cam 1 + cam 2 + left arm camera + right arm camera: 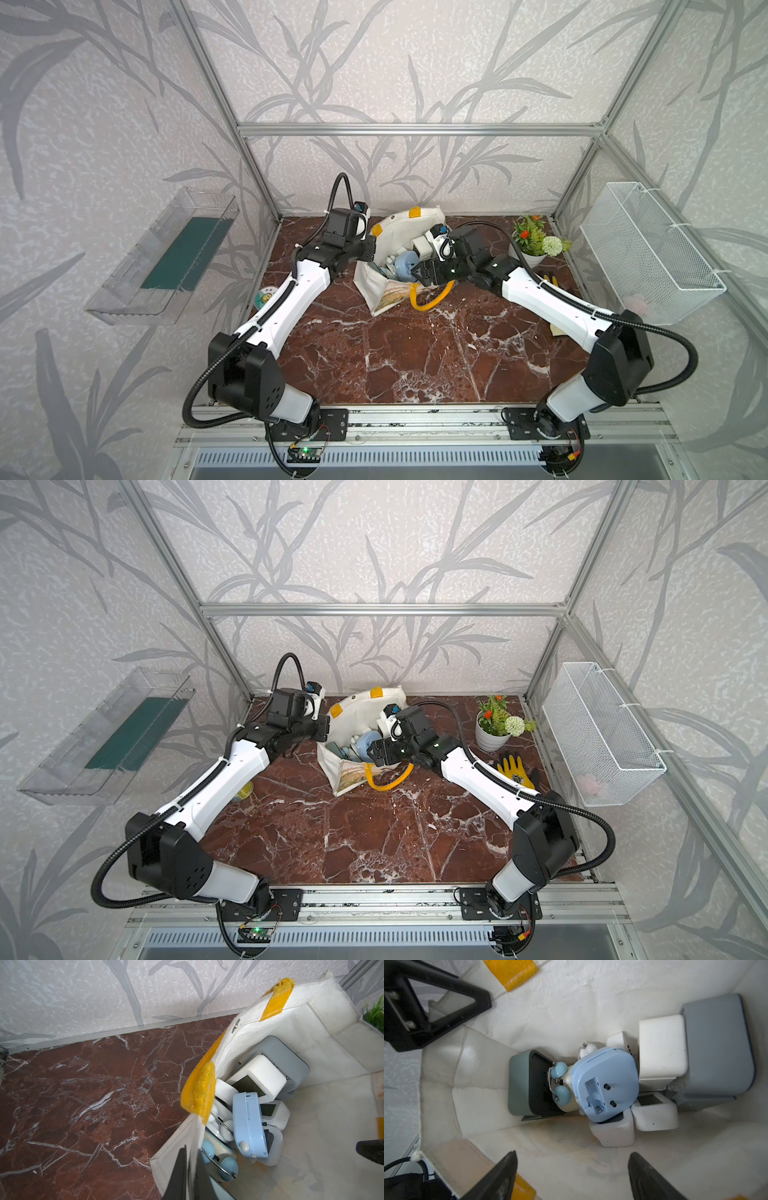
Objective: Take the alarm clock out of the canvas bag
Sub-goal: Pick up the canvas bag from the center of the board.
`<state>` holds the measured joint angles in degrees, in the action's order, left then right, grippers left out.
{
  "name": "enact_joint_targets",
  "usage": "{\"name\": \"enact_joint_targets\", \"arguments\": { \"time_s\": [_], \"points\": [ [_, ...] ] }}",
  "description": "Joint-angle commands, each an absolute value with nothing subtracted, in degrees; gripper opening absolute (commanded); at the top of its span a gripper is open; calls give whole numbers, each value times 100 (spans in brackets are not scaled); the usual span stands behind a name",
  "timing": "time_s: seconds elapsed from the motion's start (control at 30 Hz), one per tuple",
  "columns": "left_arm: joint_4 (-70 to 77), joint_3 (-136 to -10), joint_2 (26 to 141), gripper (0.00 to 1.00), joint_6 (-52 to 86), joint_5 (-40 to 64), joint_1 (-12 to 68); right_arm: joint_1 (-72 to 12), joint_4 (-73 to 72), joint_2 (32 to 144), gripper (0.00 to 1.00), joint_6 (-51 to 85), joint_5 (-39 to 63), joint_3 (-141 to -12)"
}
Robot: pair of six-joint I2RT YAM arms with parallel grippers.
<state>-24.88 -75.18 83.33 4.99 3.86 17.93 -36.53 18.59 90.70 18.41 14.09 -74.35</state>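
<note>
With the left end effector (192, 1153) clenched on the canvas bag (301, 1022) rim and the right end effector (573, 1155) released at its mouth, the blue alarm clock (606, 1082) inside, likely light slippery plastic, wants gripping across its edges.

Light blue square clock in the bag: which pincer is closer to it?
Right, it seems. The right pincer hangs open over the canvas bag's mouth, pointing straight at the light blue clock. The left pincer is off to the side, shut on the bag's rim.

Potted plant (496, 725) stands near yellow glove (515, 771).
</note>
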Motion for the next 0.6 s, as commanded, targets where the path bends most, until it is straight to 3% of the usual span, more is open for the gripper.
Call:
{"name": "enact_joint_targets", "arguments": {
  "time_s": [0.0, 0.57],
  "points": [
    [-1667, -7413, 7786, 0, 617, 188, 1758, -3699, 2097, 9133, 84, 1876, 1477, -7258],
    [-1517, -6957, 7326, 0, 548, -58, 2211, -3754, 1901, 9082, 82, 2196, 1561, -6606]
  ]
}}
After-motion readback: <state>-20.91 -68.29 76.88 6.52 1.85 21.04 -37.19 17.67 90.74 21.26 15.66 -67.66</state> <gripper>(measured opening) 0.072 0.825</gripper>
